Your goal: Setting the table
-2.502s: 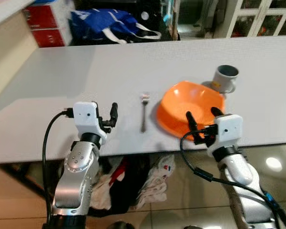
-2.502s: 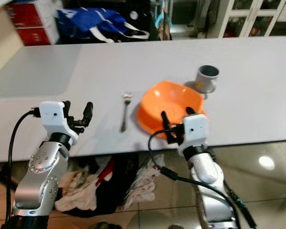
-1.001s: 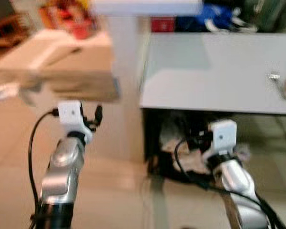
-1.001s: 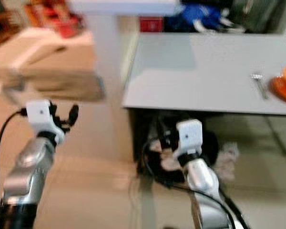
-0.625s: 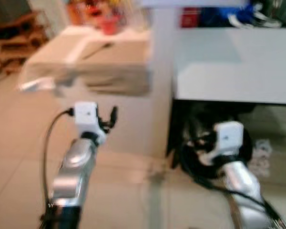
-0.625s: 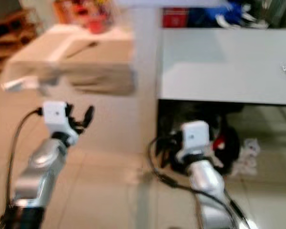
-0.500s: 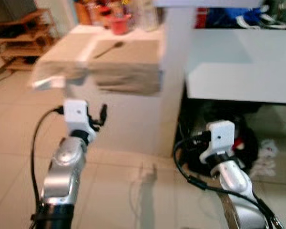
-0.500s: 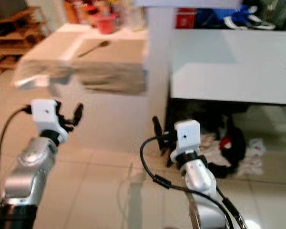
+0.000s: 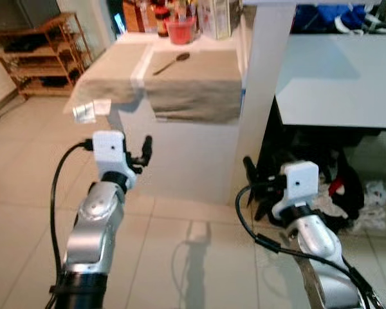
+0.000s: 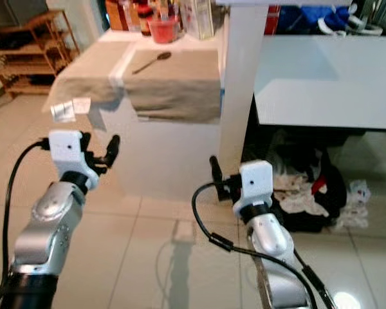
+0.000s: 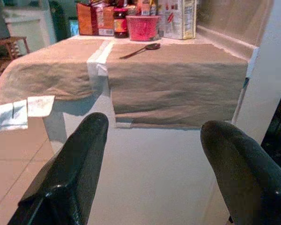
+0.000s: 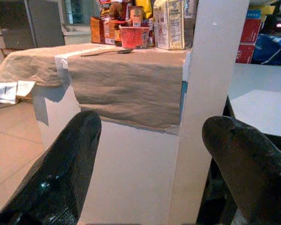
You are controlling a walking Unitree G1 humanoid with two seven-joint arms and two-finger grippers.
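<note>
A dark spoon (image 9: 172,62) lies on a low counter (image 9: 193,90) draped with brown cloth, ahead of me and slightly left. It also shows in the left wrist view as the spoon (image 11: 141,48), beside a red cup (image 11: 142,27). My left gripper (image 9: 140,154) is held up in front of the counter, open and empty, well short of it. My right gripper (image 9: 260,177) hangs lower, near the white pillar (image 9: 260,84), and is also open with nothing between its fingers (image 12: 65,178). The white dining table (image 9: 334,96) stretches off to the right.
Jars, boxes and cartons crowd the back of the counter (image 10: 174,13). A wooden shelf (image 9: 38,58) stands at the far left. Clothes and bags (image 9: 347,187) are piled under the table. Tiled floor (image 9: 180,257) lies between me and the counter.
The camera has swung left, away from the bowl, fork and cup on the table, and now faces the cloth-covered counter. The picture has sharpened. Both arms have moved and turned somewhat.
</note>
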